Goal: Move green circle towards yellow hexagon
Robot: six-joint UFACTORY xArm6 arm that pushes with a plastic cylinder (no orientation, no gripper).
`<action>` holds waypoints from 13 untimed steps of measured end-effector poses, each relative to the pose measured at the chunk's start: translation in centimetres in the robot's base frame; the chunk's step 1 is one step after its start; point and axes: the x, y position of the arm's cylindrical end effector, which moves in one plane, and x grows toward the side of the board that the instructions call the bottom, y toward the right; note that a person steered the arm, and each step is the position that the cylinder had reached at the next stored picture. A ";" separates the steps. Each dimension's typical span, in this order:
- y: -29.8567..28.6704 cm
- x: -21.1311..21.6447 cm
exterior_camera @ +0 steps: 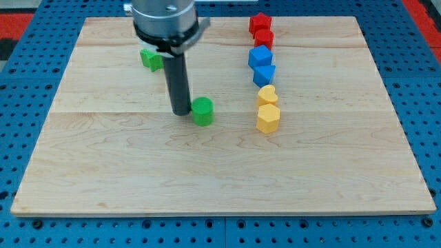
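Observation:
The green circle (202, 111) lies on the wooden board near its middle. My tip (181, 111) stands just to the view's left of it, touching or nearly touching its side. The yellow hexagon (268, 118) lies to the view's right of the green circle, about a hundred pixels away. A yellow heart-like block (267, 95) sits directly above the hexagon, touching it.
Two blue blocks (260, 56) (264, 74) and two red blocks, a star (260, 23) and another (264, 38), form a column above the yellow ones. A second green block (150, 58) lies at upper left, partly hidden by the arm. The board (103, 172) sits on a blue pegboard.

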 end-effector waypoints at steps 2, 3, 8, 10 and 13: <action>-3.3 1.0; -3.5 -1.6; 0.4 -0.7; 0.8 1.9; 4.5 4.7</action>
